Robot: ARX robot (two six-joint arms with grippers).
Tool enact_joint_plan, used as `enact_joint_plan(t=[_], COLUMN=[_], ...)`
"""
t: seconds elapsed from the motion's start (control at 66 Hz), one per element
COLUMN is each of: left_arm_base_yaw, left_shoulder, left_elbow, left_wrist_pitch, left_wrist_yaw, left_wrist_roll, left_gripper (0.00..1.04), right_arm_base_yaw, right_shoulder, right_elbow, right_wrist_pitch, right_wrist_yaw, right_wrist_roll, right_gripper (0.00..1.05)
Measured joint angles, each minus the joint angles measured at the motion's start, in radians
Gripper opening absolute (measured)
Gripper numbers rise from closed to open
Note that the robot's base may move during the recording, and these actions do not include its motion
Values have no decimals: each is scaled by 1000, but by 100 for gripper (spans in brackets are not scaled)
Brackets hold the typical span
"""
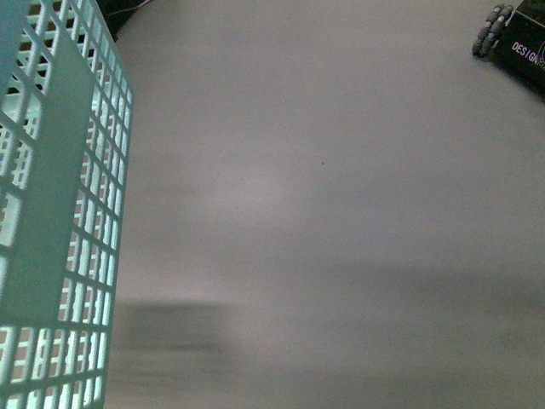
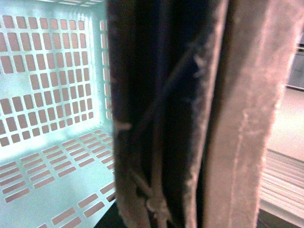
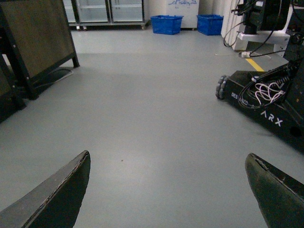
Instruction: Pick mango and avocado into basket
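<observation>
The pale turquoise basket (image 1: 60, 213) fills the left edge of the front view, its slotted wall tilted. In the left wrist view the basket's slotted wall and floor (image 2: 52, 95) show, with nothing lying inside in the part I see. The brown ribbed handle (image 2: 190, 118) runs right in front of the lens, and my left gripper is shut on it; its fingers are hidden behind it. My right gripper (image 3: 168, 164) is open over bare grey floor, both dark fingers (image 3: 61, 194) wide apart with nothing between them. The mango and the avocado are out of view.
Grey floor (image 1: 324, 170) spreads ahead. A black wheeled robot base (image 3: 266, 104) with cables stands at the right, also showing as a dark base (image 1: 515, 43) in the front view. A dark wooden cabinet (image 3: 38, 38) stands left, blue crates (image 3: 166, 23) far back.
</observation>
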Motion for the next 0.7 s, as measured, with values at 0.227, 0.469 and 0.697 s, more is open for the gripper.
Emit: enact_joint_plan(t=[0.227,0.469,0.697], left_arm_base_yaw=[14,15,17], left_shoulder=[-31,-31,-31], left_elbow=[15,15,15], left_wrist_pitch=[-14,-14,-18], left_wrist_yaw=[-3,1,-11], left_wrist_roll=[-1,-2,1], left_gripper=[15,15,15], right_arm_base_yaw=[0,0,0], right_shoulder=[0,0,0], right_elbow=[0,0,0], right_wrist_pitch=[0,0,0], right_wrist_yaw=[0,0,0], right_wrist_roll=[0,0,0], right_gripper=[96,96,96])
